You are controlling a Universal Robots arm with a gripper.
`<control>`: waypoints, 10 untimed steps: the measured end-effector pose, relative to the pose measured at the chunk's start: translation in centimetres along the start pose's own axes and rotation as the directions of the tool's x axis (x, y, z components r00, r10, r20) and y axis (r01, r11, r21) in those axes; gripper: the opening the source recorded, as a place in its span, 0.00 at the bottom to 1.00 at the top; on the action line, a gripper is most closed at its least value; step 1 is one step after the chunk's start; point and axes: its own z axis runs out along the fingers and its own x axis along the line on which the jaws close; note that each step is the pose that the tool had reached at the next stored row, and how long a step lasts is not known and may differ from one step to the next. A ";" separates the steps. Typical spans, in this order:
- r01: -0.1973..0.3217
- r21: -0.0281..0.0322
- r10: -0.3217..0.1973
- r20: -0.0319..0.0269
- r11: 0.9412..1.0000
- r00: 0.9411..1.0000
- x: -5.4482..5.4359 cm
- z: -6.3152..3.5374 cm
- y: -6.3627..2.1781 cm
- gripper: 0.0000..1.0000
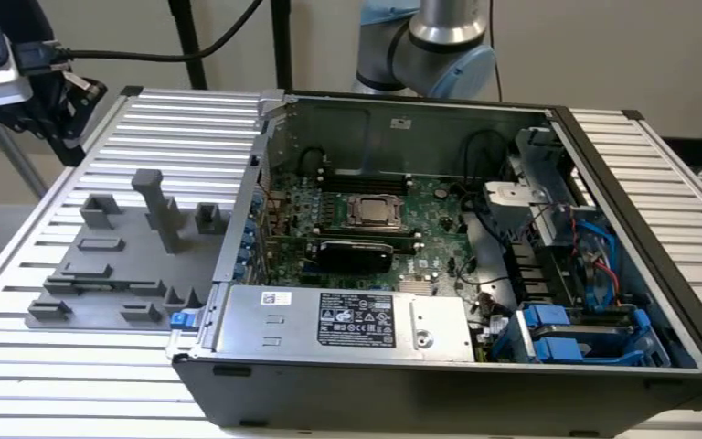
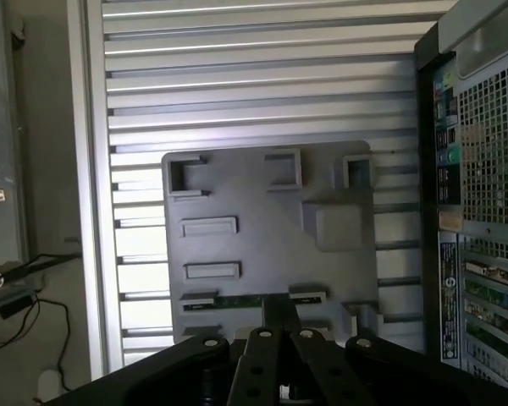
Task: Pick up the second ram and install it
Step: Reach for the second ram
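Green, thin second ram (image 2: 237, 301) | edge-on in grey holder (image 2: 271, 245) | tool (image 2: 279, 320) near

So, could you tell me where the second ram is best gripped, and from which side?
Probably the middle of its long top edge, coming straight down from above: the second ram stands on edge in the grey tray, both ends seated in holder blocks, leaving only the mid-span faces free.

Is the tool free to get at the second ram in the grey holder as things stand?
Probably yes: the second ram lies uncovered in its slot on the grey holder, the tool looks lined up with it, and nothing sits between them.
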 end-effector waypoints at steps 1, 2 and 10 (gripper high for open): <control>0.001 0.000 -0.001 -0.001 1.000 1.000 0.0 0.07 -0.06 0.00; 0.004 0.000 -0.004 -0.003 1.000 1.000 0.1 0.13 -0.11 0.00; 0.032 0.001 -0.032 -0.009 0.999 0.999 0.2 0.53 -0.38 0.00</control>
